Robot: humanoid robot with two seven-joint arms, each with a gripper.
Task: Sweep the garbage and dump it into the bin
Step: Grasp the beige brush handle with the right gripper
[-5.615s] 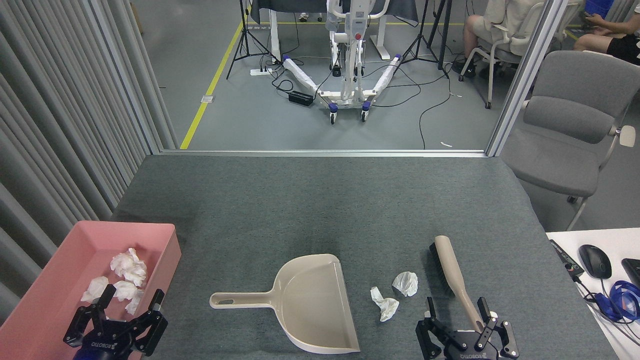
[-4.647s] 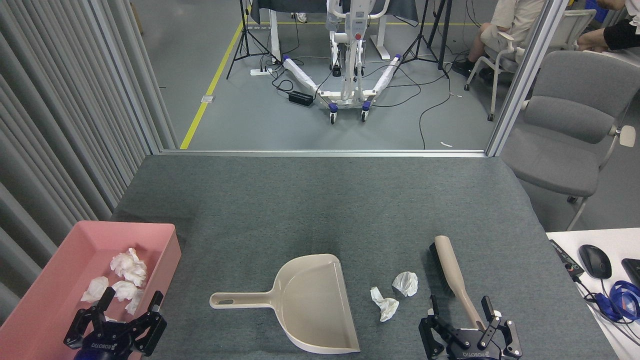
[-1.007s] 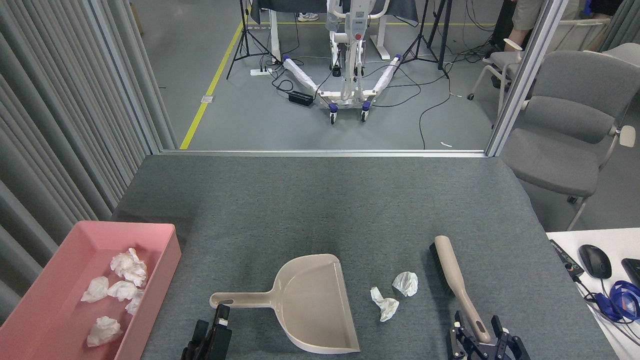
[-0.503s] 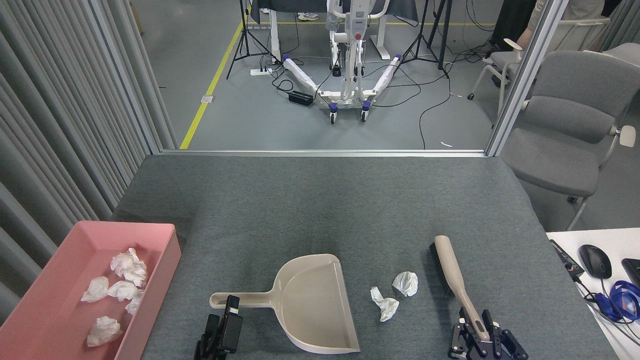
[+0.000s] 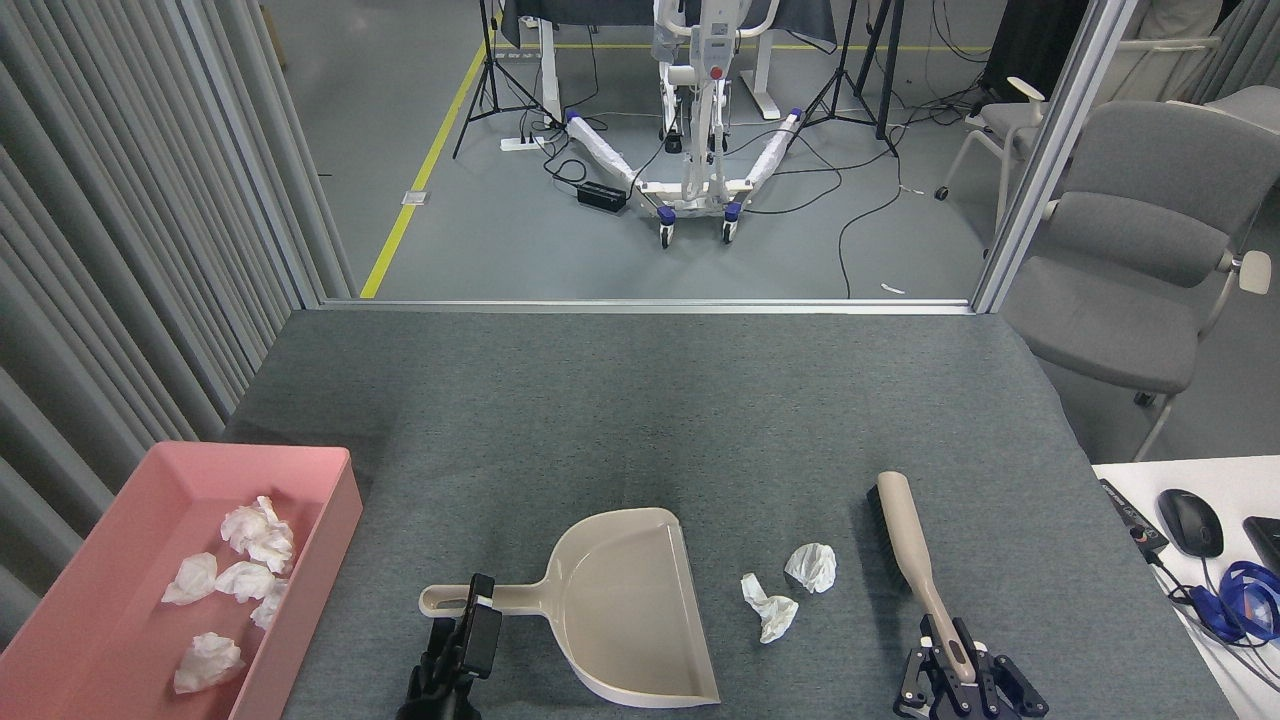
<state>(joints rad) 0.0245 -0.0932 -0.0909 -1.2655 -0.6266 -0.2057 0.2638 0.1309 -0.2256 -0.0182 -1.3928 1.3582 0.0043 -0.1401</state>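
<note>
Reaching in from six o'clock, both arms were placed to take up tools, which suited a sweep not yet begun. The right gripper [image 5: 958, 668] had its fingers either side of the brush [image 5: 912, 545] handle's near end, closed on it as far as I could judge. The brush ran toward twelve o'clock, bristles facing nine, so a push that way would drive rubbish to the pan. The left gripper [image 5: 470, 640] sat end-on and dark at the dustpan [image 5: 620, 600] handle; I could not tell whether it was open or gripping. The pan's open mouth faced three o'clock, toward two loose wads [image 5: 790, 590] lying between pan and brush, apart from both. At nine o'clock of the pan stood the pink bin [image 5: 330, 500], already holding several wads [image 5: 240, 575], so dumping would mean carrying the pan that way.
</note>
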